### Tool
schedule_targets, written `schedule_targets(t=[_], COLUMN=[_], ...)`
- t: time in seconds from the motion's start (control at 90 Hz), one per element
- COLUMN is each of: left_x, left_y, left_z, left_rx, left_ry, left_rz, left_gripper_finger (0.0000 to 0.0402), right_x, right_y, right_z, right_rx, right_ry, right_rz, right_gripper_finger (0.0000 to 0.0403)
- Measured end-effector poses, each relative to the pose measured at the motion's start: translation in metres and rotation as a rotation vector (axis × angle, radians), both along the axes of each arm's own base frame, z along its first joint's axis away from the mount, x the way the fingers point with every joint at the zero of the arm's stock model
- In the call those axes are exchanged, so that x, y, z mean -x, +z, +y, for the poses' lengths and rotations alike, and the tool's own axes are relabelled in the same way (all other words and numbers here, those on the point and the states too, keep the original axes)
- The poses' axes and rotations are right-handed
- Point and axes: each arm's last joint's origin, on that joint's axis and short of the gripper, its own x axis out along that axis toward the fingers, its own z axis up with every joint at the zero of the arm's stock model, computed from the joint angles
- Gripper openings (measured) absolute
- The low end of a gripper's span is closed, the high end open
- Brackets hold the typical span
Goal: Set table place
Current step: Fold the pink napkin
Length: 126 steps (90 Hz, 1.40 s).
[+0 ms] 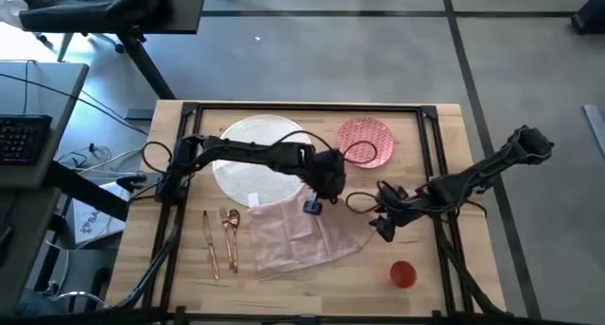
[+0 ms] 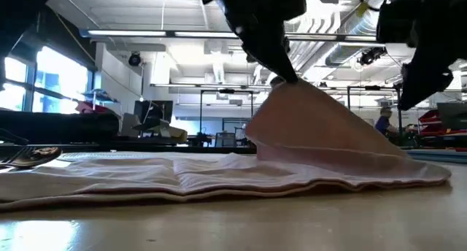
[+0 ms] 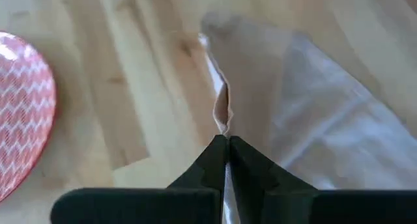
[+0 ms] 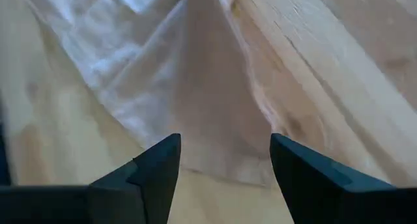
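Between the two grippers, on the wooden table (image 1: 444, 145), lies the pink napkin (image 1: 302, 232). The left gripper (image 3: 227, 140) is closed on one corner of the napkin and holds it lifted above the table, so the cloth rises like a tent. The right gripper (image 4: 225, 160) is just beside the napkin's other edge, with its fingers spread apart and nothing between them. Behind the left gripper are the white plate (image 1: 248, 155) and the pink plate (image 1: 367, 141). The gold cutlery (image 1: 222, 238) lies beside the napkin, and the orange cup (image 1: 403, 274) stands near the right gripper.
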Motion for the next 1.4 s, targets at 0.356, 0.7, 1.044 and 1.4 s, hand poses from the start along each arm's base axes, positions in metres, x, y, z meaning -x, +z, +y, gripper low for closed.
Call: schedule_targets(t=[0.356,0.7,1.044,1.4], left_x=[0.012,0.016,0.038,0.103], left_y=[0.004,0.003,0.051,0.149], left_z=[-0.035,-0.053,-0.044,-0.015], left_rx=[-0.004,-0.026,-0.129,-0.195], left_ry=[-0.079,-0.072,0.133,0.45], left_rz=[0.064,0.097,-0.006,-0.292], left_gripper_finger=[0.0,0.0,0.0,0.0], right_x=[-0.027,-0.044,-0.055,-0.086], right_y=[-0.042,-0.049,0.011,0.133], right_z=[0.002,0.0,-0.003,-0.068], right_rx=[0.12,0.049,0.02,0.21], right_ry=[0.063,0.269,0.173,0.096], right_rz=[0.111,0.07,0.06,-0.045], right_gripper_finger=[0.0205,0.0092,0.0,0.0])
